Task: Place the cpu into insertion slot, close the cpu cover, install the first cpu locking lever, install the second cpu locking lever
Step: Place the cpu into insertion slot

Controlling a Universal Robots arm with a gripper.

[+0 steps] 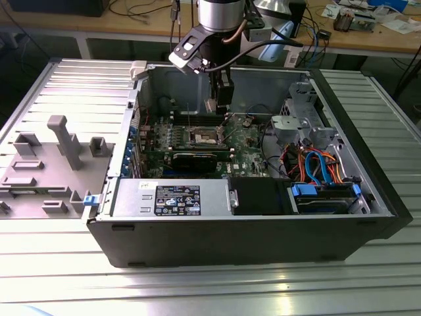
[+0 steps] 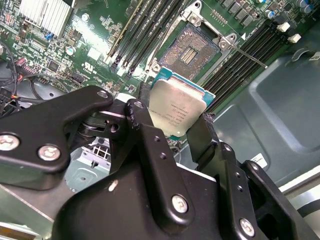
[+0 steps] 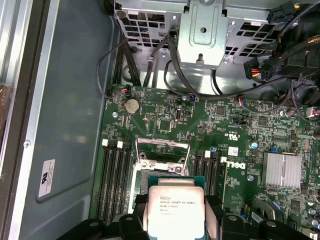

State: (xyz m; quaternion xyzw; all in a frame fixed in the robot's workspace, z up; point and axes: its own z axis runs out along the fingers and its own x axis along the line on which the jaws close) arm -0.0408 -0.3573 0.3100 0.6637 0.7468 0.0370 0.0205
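- Gripper [image 2: 176, 107]: two black metal fingers [image 2: 202, 135] with bolted linkages, clamped on opposite edges of the cpu [image 2: 177, 115]. In the exterior view it [image 1: 220, 108] hangs from the arm inside the case, at about 1 o'clock of the socket [image 1: 202, 137].
- One cpu: flat square, matte silver-grey lid on a green-edged board, printed face towards both wrist cameras [image 3: 175, 212]. It is held in the air clear of the socket, not seated.
- One socket [image 2: 192, 50]: square, open, dark pin field with a grid of small contacts in the centre and a bright metal rim.
- Cover [image 3: 162, 143]: thin silver frame with a large window, swung up off the socket.
- Two thin steel lever rods are sprung out beside the socket.
- Board [image 3: 220, 115]: green and densely populated. Long black memory slots [image 3: 112, 175] flank the socket on two sides. There is one round coin battery [image 3: 131, 105] and one finned silver heatsink [image 3: 282, 170].
- Case [image 1: 230, 237]: black sheet-metal tower lying on its side with the panel off. A grey drive cage with orange and blue cables [image 1: 316, 164] sits at 3 o'clock of the board.
- Surface: ribbed aluminium table [image 1: 197, 289]. A grey plastic fixture [image 1: 52, 158] stands at 9 o'clock of the case.
- Room: a wooden bench [image 1: 368, 39] at 12 o'clock, cluttered with cables.
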